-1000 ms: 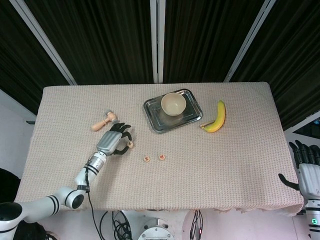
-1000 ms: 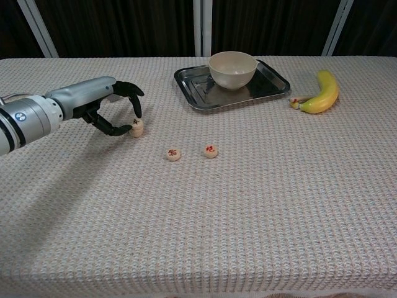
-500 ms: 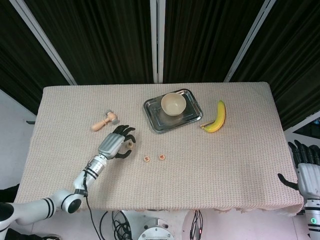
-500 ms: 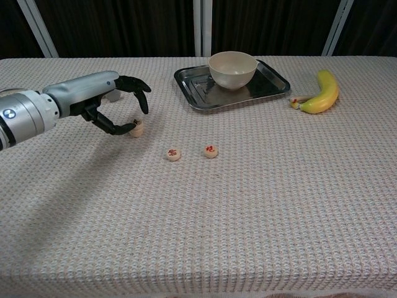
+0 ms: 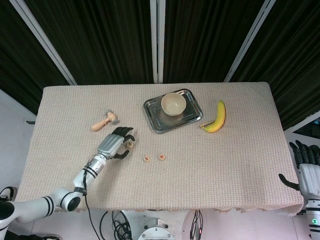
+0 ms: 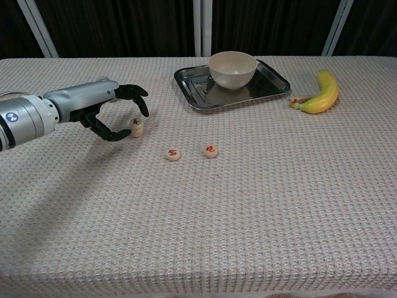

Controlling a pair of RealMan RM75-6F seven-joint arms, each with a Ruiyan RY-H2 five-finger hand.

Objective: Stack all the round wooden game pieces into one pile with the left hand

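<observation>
A table covered in a beige knitted cloth [image 6: 248, 205] holds a small set of things. Three spots carry round wooden game pieces: a short pile [image 6: 137, 127] near the left side, which looks two pieces high, and two single pieces, one [image 6: 173, 154] and another [image 6: 211, 151], lying flat side by side a little to its right, apart from each other and from the pile. The robot's left hand [image 6: 115, 112] hovers just beside the pile, its dark fingers spread and curved around it without gripping it; the hand holds nothing. The right hand [image 5: 306, 167] sits off the table's right edge, fingers apart and empty. Farther back stand one metal tray [image 6: 273, 77] with one cream bowl [image 6: 232, 69] in it, one banana [image 6: 321, 93] to the right of the tray, and one small wooden mallet [image 5: 105, 121] behind the left hand.
</observation>
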